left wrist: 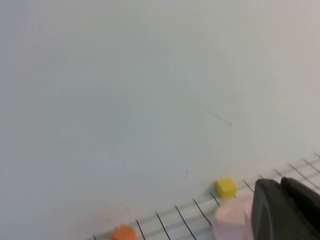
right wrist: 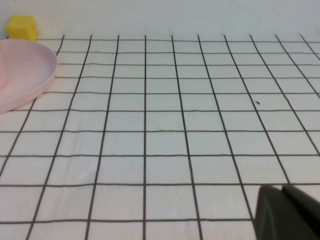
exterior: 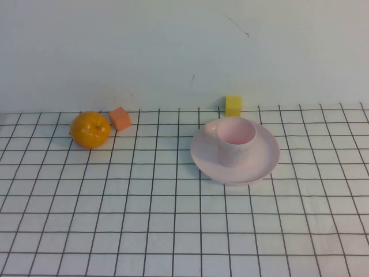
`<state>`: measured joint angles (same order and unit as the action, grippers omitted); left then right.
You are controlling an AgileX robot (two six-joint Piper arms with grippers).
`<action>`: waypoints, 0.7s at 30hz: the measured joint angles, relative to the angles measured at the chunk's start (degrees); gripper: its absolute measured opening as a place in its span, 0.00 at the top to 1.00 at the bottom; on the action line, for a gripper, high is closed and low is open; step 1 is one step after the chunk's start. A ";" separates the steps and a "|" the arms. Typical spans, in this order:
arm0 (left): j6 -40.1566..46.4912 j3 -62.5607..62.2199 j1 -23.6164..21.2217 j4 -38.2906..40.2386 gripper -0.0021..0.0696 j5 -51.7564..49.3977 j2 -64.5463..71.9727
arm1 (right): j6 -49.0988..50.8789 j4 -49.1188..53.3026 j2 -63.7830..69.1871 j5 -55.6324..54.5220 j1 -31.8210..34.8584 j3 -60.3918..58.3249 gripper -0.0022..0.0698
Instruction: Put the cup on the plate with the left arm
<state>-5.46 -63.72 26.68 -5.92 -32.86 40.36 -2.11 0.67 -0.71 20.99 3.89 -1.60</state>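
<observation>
The pale pink cup (exterior: 236, 139) stands upright on the round pink plate (exterior: 259, 164), right of the table's middle. Neither arm shows in the high view. In the left wrist view my left gripper (left wrist: 280, 186) is shut with nothing in it; it hangs apart from the cup (left wrist: 231, 219), which shows just beside its black fingers. The right wrist view has my right gripper (right wrist: 281, 189) shut and empty, low over bare grid cloth, with the plate's rim (right wrist: 35, 80) well off to one side.
An orange fruit (exterior: 90, 129) and an orange block (exterior: 120, 118) sit at the back left. A yellow cube (exterior: 233, 105) stands behind the plate by the white wall. The gridded cloth (exterior: 173, 219) covers the table.
</observation>
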 joint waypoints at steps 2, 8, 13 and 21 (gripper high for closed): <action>0.00 4.27 0.00 2.49 0.97 0.30 -0.36 | 0.00 0.00 0.00 0.00 0.00 0.00 0.97; 0.09 15.75 0.00 7.89 0.97 0.60 0.37 | 0.00 0.00 0.00 0.00 0.00 0.00 0.97; 0.09 21.62 0.00 9.94 0.97 0.71 0.37 | 0.00 0.00 0.00 0.00 0.00 0.00 0.97; 0.09 30.30 -2.92 9.40 0.97 13.43 -4.34 | 0.00 -0.09 0.00 0.00 0.00 0.00 0.97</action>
<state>-5.37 -33.42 23.76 3.48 -19.43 36.02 -2.11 0.58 -0.71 20.99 3.89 -1.60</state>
